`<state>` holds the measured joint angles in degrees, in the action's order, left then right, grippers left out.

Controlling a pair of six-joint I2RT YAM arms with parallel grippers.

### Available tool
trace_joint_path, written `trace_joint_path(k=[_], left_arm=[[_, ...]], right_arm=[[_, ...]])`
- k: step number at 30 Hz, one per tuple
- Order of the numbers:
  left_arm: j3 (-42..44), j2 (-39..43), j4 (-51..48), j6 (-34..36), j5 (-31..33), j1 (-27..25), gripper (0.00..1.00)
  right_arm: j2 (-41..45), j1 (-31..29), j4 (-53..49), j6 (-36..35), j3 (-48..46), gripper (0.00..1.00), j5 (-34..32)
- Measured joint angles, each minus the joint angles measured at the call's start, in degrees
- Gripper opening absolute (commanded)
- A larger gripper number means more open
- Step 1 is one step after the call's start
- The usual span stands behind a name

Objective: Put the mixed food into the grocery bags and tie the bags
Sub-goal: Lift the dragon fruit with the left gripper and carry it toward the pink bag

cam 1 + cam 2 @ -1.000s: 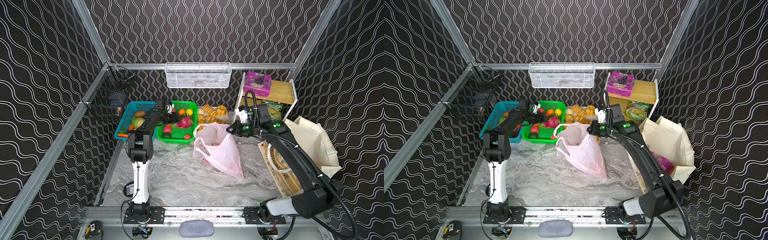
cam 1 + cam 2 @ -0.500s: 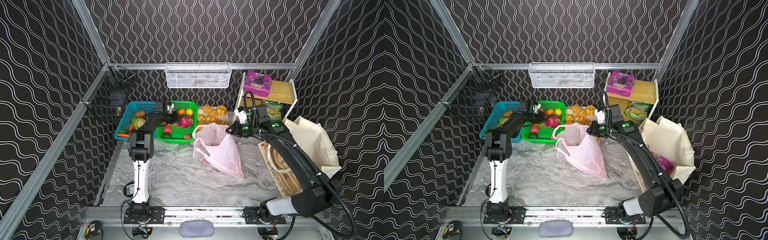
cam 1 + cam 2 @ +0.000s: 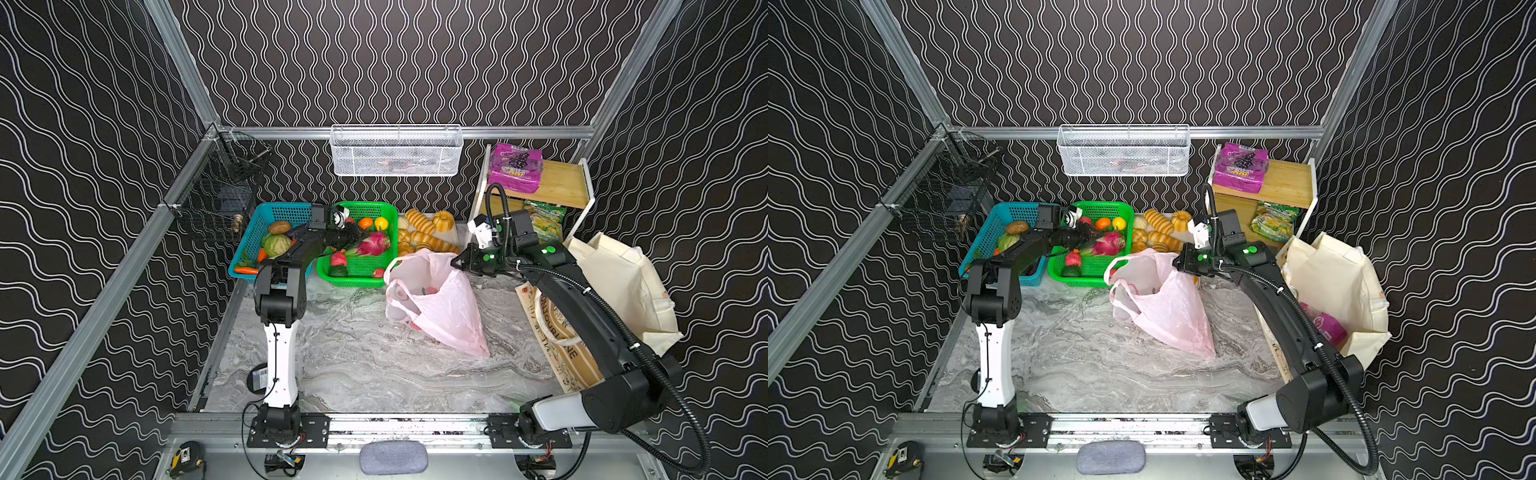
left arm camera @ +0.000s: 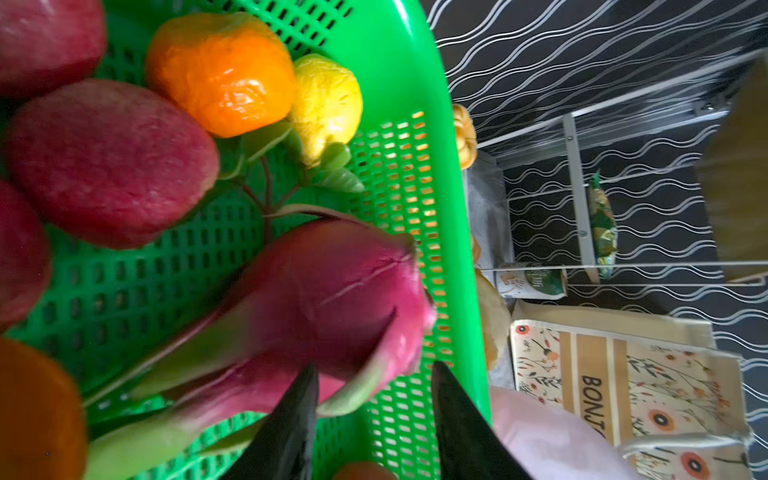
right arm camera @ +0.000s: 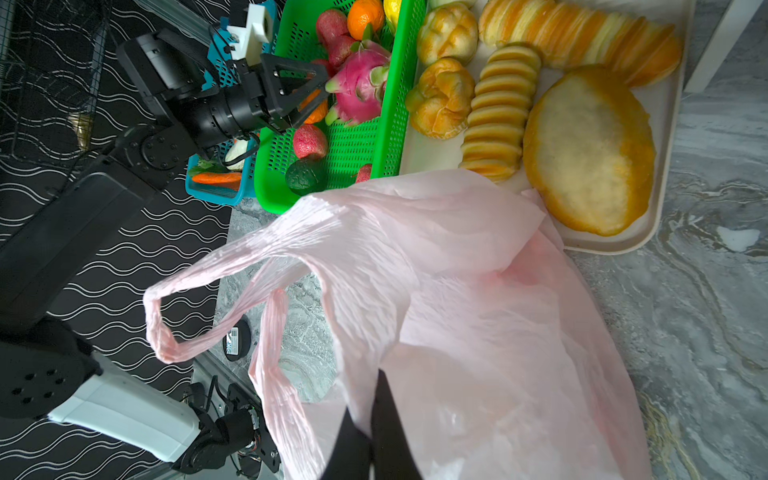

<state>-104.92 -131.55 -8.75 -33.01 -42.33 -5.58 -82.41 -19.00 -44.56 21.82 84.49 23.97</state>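
The left hand (image 4: 374, 368) reaches into the green basket (image 3: 353, 279) at the back edge of the worktop (image 3: 353, 365), left of its middle. Its fingers stand apart at the leafy end of the pink dragon fruit (image 3: 374, 243) — in the left wrist view one green scale of the fruit lies between them, and whether either finger presses on it cannot be told. The dragon fruit lies in the basket toward its right wall, with an orange (image 4: 220, 70), a yellow lemon (image 4: 328, 108) and several red round fruits (image 4: 112, 162) near it. The right hand (image 3: 459, 264) is closed together on the rim of the pink plastic bag (image 3: 440, 307), pinching the thin film between its fingers — the bag's mouth is held up and open, while its body slumps on the worktop just right of the middle, near the back. Its two handle loops hang free on the side away from the right hand. The cream tote (image 3: 615, 282) stands open at the right edge of the worktop, and in a top view a magenta packet (image 3: 1325, 328) lies inside it. The purple grape-printed packet (image 3: 515, 166) sits on top of the wooden shelf (image 3: 557, 187) in the back right corner, with a green and yellow snack bag (image 3: 544, 220) on the tier below.
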Motion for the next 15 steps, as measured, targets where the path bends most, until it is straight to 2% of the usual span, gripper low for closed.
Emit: trace_joint_path(k=[15], left_arm=[[-0.28,-0.57,0.44,-0.81,-0.48,-0.13,0.33]], right_arm=[[-0.24,0.00,-0.04,-0.22,0.02,0.00,-0.07]])
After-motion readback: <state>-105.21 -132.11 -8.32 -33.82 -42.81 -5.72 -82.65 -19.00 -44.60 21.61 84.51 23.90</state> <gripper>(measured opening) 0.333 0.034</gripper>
